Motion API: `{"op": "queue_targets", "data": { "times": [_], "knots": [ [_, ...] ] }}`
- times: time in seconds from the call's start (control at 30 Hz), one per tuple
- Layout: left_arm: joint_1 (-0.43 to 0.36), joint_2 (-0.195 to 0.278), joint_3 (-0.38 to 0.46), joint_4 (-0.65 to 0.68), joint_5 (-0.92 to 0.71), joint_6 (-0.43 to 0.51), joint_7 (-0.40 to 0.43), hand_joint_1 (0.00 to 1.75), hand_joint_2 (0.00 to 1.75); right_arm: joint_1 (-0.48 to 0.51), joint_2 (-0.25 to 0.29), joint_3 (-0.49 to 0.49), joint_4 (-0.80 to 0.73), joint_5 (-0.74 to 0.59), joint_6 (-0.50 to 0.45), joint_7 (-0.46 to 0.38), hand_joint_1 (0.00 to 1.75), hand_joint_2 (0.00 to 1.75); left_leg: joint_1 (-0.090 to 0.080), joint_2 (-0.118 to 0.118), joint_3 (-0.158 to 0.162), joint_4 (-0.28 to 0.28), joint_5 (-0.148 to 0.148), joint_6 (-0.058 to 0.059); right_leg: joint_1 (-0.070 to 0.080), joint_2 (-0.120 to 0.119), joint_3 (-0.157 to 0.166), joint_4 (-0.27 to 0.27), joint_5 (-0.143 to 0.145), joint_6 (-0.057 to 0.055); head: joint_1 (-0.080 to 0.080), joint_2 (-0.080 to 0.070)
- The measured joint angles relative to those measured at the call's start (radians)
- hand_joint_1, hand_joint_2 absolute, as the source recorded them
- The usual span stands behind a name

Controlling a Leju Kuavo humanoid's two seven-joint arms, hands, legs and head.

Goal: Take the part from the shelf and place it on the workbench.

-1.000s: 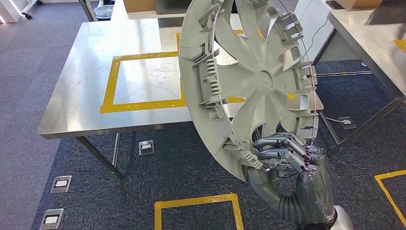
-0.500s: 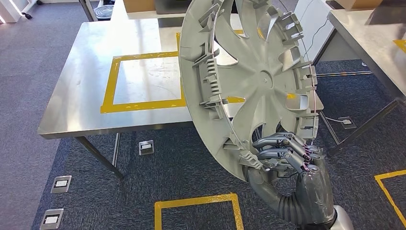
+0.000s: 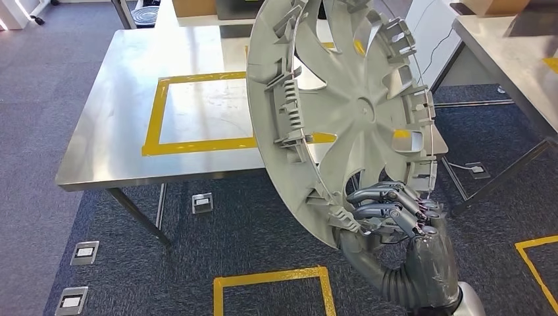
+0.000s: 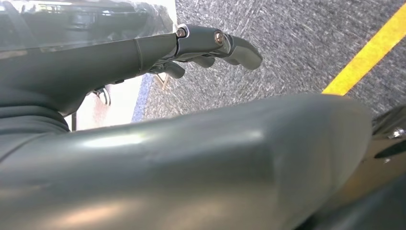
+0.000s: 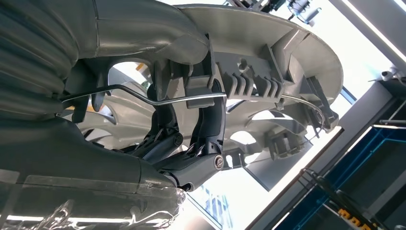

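One grey wheel cover (image 3: pixel 342 112), the part, stands nearly on edge above the right hand (image 3: pixel 395 220), whose fingers (image 3: pixel 378 197) clamp its lower rim; the right wrist view shows them hooked over the wire retaining ring (image 5: pixel 158 98). Beyond the hand lies the steel workbench (image 3: pixel 112 131) with its yellow taped square (image 3: pixel 197 141). The left hand (image 4: pixel 210 43) hangs over carpet, fingers loosely extended, holding nothing. Judging from this, the carry is under way: the cover should be moved forward over the square, tilted flat, and lowered before letting go, keeping the grip firm since the large disc is held at one edge. Compared with a second ago, the bench sits slightly further right in view, so the camera has shifted; the grip looks unchanged.
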Motion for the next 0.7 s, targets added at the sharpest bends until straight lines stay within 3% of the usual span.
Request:
{"op": "queue_targets", "data": {
  "times": [0.1,0.13,0.17,0.23,0.3,0.33,0.43,0.5,0.6,0.63,0.67,0.7],
  "knots": [
    [-0.004,0.000,0.000,0.000,0.000,0.001,0.001,0.00,1.75,0.002,0.000,0.000,0.001,0.000,0.000,0.000,1.75,1.75,0.003,-0.005,0.007,-0.003,-0.002,0.004,-0.002,0.029,-0.098,0.185,-0.076,0.001,0.009,0.000],
    [-0.004,-0.001,0.000,0.000,0.000,0.001,0.001,0.00,1.75,0.002,0.000,0.000,0.002,0.000,0.000,0.000,1.75,1.75,0.003,-0.008,0.010,-0.002,-0.005,0.003,-0.002,0.030,-0.124,0.226,-0.081,0.001,0.010,0.000],
    [-0.004,-0.001,0.000,0.000,0.000,0.001,0.001,0.00,1.75,0.003,0.000,0.000,0.003,0.000,0.000,0.000,1.75,1.75,0.003,-0.012,0.014,-0.002,-0.009,0.001,-0.003,0.030,-0.133,0.232,-0.066,0.001,0.011,0.000],
    [-0.004,-0.001,0.000,0.000,0.000,0.001,0.001,0.00,1.75,0.003,0.000,0.001,0.004,0.000,0.000,0.000,1.75,1.75,0.005,-0.019,0.028,-0.001,-0.019,-0.007,-0.004,0.031,-0.097,0.133,0.012,-0.003,0.012,0.000],
    [-0.004,-0.002,0.000,0.000,0.000,0.001,0.002,0.00,1.75,0.003,0.000,0.001,0.005,0.000,0.000,0.000,1.75,1.75,0.004,-0.025,0.038,0.003,-0.031,-0.019,-0.002,0.033,-0.043,0.014,0.061,-0.009,0.014,0.000],
    [-0.005,-0.002,0.000,0.000,0.000,0.001,0.002,0.00,1.75,0.003,0.000,0.001,0.005,0.000,0.000,0.000,1.75,1.75,0.004,-0.026,0.039,0.004,-0.035,-0.025,0.000,0.034,-0.028,-0.017,0.064,-0.013,0.014,0.000],
    [-0.006,-0.002,0.000,0.000,0.000,0.001,0.002,0.00,1.75,0.003,0.000,0.000,0.005,0.001,0.001,0.000,1.75,1.75,0.005,-0.027,0.041,0.002,-0.045,-0.045,0.002,0.035,-0.019,-0.029,0.046,-0.032,0.010,0.000],
    [-0.007,-0.002,0.000,0.000,0.000,0.001,0.002,0.00,1.75,0.002,0.000,0.000,0.005,0.001,0.001,0.000,1.75,1.75,0.006,-0.026,0.032,0.036,-0.068,-0.056,-0.002,0.033,-0.004,-0.036,0.039,-0.046,0.001,0.000],
    [-0.007,-0.001,0.000,0.000,0.000,0.001,0.002,0.00,1.75,0.003,0.000,0.000,0.005,0.001,0.001,0.000,1.75,1.75,0.007,-0.024,-0.067,0.227,-0.138,-0.064,0.000,0.029,0.018,-0.038,0.023,-0.058,-0.013,0.000],
    [-0.005,-0.002,0.000,0.000,0.000,0.001,0.003,0.00,1.75,0.004,0.000,0.001,0.005,0.001,0.001,0.000,1.75,1.75,0.008,-0.024,-0.101,0.280,-0.145,-0.065,0.001,0.030,0.024,-0.037,0.016,-0.059,-0.015,0.000],
    [-0.003,-0.002,-0.001,0.000,0.000,0.001,0.003,0.00,1.75,0.004,0.000,0.001,0.005,0.001,0.001,0.000,1.75,1.75,0.008,-0.024,-0.121,0.298,-0.131,-0.064,0.002,0.031,0.032,-0.036,0.009,-0.059,-0.017,0.000],
    [-0.001,-0.002,-0.001,0.000,0.000,0.001,0.003,0.00,1.75,0.004,0.000,0.001,0.005,0.001,0.001,0.000,1.75,1.75,0.007,-0.024,-0.123,0.277,-0.096,-0.061,0.003,0.032,0.043,-0.035,0.000,-0.058,-0.019,0.000]
  ]
}}
